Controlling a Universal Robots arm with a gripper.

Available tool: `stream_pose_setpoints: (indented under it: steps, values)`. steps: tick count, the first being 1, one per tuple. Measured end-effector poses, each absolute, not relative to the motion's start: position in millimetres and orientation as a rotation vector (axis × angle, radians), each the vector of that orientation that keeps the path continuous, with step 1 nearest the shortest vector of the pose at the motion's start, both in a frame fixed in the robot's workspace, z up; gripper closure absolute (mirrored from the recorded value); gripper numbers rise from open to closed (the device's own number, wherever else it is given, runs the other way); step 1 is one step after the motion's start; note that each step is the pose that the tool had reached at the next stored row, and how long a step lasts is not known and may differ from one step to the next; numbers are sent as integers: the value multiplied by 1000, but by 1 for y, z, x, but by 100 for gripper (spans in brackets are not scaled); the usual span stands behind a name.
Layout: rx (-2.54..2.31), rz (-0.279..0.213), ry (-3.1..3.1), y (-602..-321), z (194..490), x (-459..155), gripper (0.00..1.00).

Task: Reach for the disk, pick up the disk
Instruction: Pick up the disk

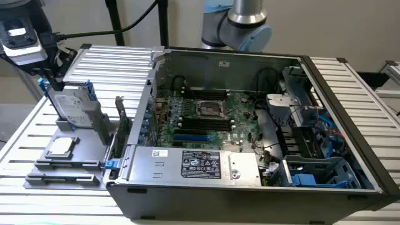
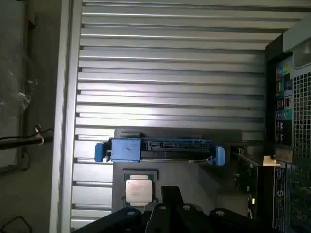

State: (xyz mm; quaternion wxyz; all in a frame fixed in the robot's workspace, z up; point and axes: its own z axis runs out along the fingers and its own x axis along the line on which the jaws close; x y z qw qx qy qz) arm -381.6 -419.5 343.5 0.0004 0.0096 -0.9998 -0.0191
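The arm (image 1: 240, 18) has a round silver-grey metal tube and pale blue joint caps. Its wrist block (image 1: 22, 40) is white and grey with black trim, and 1 thick black cable (image 1: 100, 32) runs from it. The gripper (image 1: 55, 83) is black. In the wrist view, its frame (image 2: 170, 216) shows dark, rounded, matt parts with round bolt heads.

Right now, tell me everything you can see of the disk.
The disk is a flat silver-grey metal drive with a white label on its face and a bright blue plastic frame around its edges. It stands on edge in a grey holder, to the exterior view's left of the open computer case. The gripper hangs at its upper end; whether they touch cannot be told.
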Motion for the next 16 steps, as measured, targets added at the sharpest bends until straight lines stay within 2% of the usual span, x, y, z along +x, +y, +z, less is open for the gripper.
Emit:
stream_pose_setpoints:
  steps: [16]
  values:
    - [30,-60,-3140,-418,344,-383,89]
